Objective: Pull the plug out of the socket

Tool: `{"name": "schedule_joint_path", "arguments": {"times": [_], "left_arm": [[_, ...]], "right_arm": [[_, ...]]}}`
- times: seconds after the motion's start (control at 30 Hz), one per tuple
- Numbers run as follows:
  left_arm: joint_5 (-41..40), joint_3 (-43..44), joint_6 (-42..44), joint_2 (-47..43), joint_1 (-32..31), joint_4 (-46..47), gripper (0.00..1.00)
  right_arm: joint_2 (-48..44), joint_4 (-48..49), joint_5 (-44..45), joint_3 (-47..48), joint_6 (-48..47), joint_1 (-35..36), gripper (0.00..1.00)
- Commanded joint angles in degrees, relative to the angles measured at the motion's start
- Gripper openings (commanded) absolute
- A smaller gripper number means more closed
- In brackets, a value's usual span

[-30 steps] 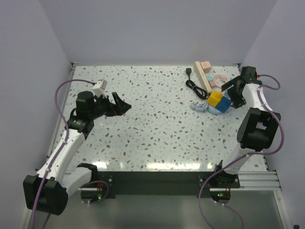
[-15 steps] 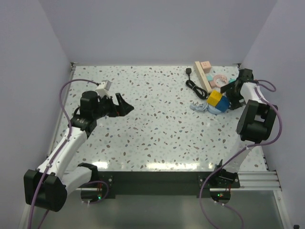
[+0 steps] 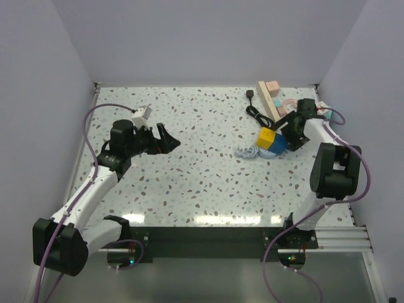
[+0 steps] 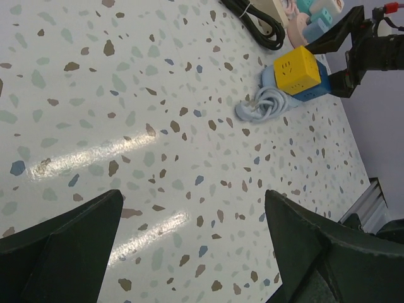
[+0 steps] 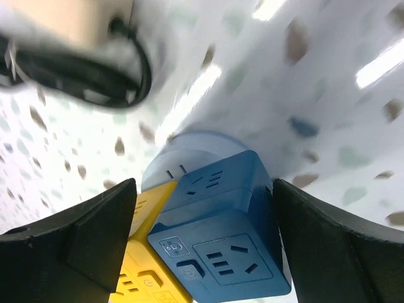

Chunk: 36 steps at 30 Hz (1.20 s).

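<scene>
The socket point(image 3: 267, 96) is a cream-beige bar at the far right of the table. The plug point(image 3: 252, 95) is a small black head against its left side. Its black cord point(image 3: 257, 116) coils just in front, and shows blurred in the right wrist view point(image 5: 82, 69) and in the left wrist view point(image 4: 255, 22). My right gripper point(image 3: 287, 131) is open in front of the socket. Its jaws stand either side of a blue cube point(image 5: 233, 227). My left gripper point(image 3: 165, 140) is open and empty over bare table at the left.
A yellow cube point(image 3: 266, 137) joins the blue cube point(image 3: 278, 146), with a pale blue cord coil point(image 3: 247, 152) beside them. Pink and teal toy pieces point(image 3: 291, 106) lie right of the socket. Walls close the table at the back and both sides.
My right gripper has swung left and towards the front, and the two cubes and the pale cord have shifted left with it. My left gripper has sunk slightly and moved right.
</scene>
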Motion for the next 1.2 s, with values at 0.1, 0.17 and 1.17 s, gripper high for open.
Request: {"name": "schedule_joint_path", "arguments": {"times": [0.1,0.17,1.17], "left_arm": [[-1.77,-0.90,-1.07,0.38,-2.32,3.46,1.00],[-2.38,-0.99,-1.24,0.56,-2.76,3.38,1.00],[-5.81,10.43,6.66,16.19,-5.05,1.09,0.68]], "right_arm": [[-4.20,-2.75,-5.24,-3.96,4.08,15.00,0.91],[-3.24,-1.35,-6.21,-4.05,8.02,19.75,0.91],[-6.73,-16.38,2.67,12.94,-2.76,30.75,0.05]]}}
